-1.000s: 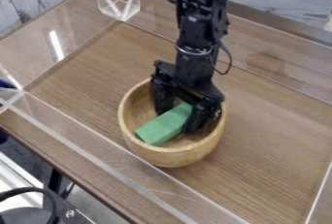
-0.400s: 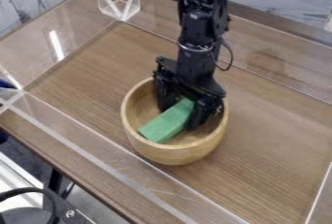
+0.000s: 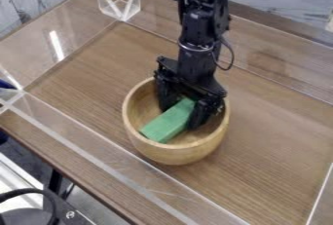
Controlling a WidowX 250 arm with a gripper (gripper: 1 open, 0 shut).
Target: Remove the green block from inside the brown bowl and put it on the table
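Note:
A round light-brown wooden bowl [image 3: 146,141] stands on the wood-grain table [image 3: 104,63], near its front edge. Inside it a bright green block [image 3: 166,126] lies slanted, its far end under the gripper. The black gripper [image 3: 188,100] points straight down into the bowl, its jaws open and straddling the far end of the block. One black finger [image 3: 163,94] stands left of the block and the other right of it. Whether the pads touch the block I cannot tell.
Clear acrylic walls [image 3: 33,49] edge the table on the left, front and back. A clear bracket [image 3: 120,5] sits at the back wall. The black arm [image 3: 198,19] rises from the bowl toward the top of the view.
The bowl and green block have shifted very slightly since a second ago; the gripper has stayed open in the bowl.

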